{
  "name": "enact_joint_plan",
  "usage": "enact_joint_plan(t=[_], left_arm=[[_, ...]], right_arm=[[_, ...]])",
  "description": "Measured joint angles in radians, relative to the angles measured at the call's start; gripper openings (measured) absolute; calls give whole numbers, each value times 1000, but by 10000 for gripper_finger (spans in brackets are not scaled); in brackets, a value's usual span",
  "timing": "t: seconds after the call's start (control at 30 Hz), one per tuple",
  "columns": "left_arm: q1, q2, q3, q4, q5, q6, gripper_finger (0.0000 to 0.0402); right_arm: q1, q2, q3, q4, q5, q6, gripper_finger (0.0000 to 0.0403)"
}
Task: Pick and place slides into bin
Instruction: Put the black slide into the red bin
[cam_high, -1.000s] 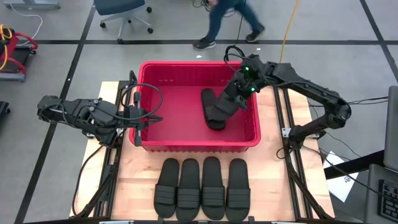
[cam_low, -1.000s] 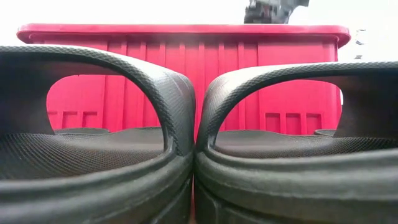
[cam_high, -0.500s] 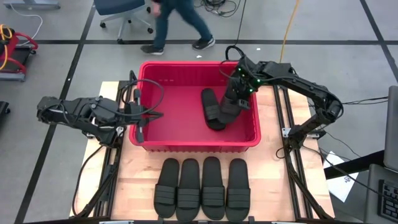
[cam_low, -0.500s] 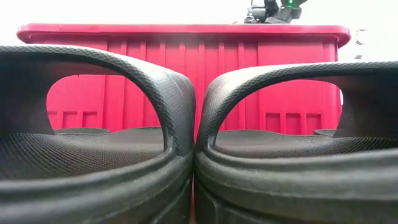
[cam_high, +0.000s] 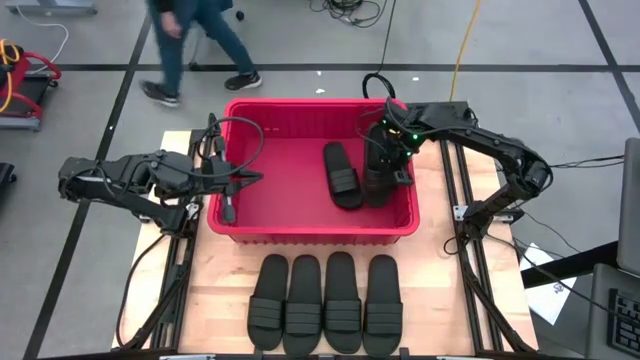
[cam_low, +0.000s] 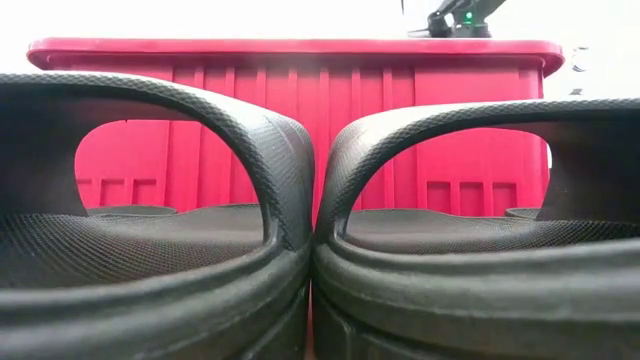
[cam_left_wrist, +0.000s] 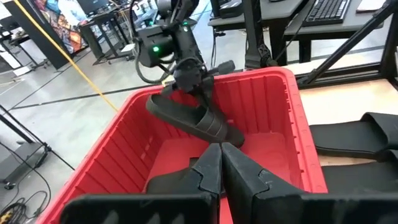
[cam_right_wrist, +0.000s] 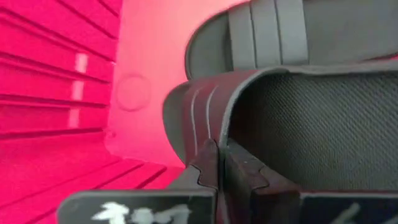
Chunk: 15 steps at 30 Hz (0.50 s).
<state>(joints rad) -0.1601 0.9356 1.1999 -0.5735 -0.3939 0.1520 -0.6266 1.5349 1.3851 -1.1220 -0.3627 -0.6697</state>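
Right, the large rectangular red plastic bin (cam_high: 245, 205) with ribbed walls sits at the far middle of the pale wooden table (cam_high: 220, 290). Inside it, toward its right side, one matte black rubber slide sandal (cam_high: 341, 173) lies flat on the bin floor, and a second black slide (cam_high: 378, 178) sits just beside it on the right, tilted in the left wrist view, its strap pinched by the right gripper (cam_high: 386, 160), whose fingers are closed on that strap; the right wrist view shows the ribbed strap right at the fingertips. Four more black slides (cam_high: 326, 300) lie side by side in a neat row on the table in front of the bin, touching one another; two of them fill the low view with the bin wall behind. The left gripper (cam_high: 226, 205) hangs above the bin's left end, fingers pressed together on nothing. A person (cam_high: 195, 40) walks on the floor beyond the table. No readable brand or writing on slides or bin; a smudged white mark on the right gripper's body is illegible.
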Motion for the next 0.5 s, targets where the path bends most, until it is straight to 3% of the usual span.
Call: enact_joint_plan(t=[0.1,0.5], left_arm=[[8,0,0,0,1,0,19],[22,0,0,0,1,0,19]], right_arm=[[0,0,-38,35,49,-5,0],[0,2,-146,236,48,1,0]])
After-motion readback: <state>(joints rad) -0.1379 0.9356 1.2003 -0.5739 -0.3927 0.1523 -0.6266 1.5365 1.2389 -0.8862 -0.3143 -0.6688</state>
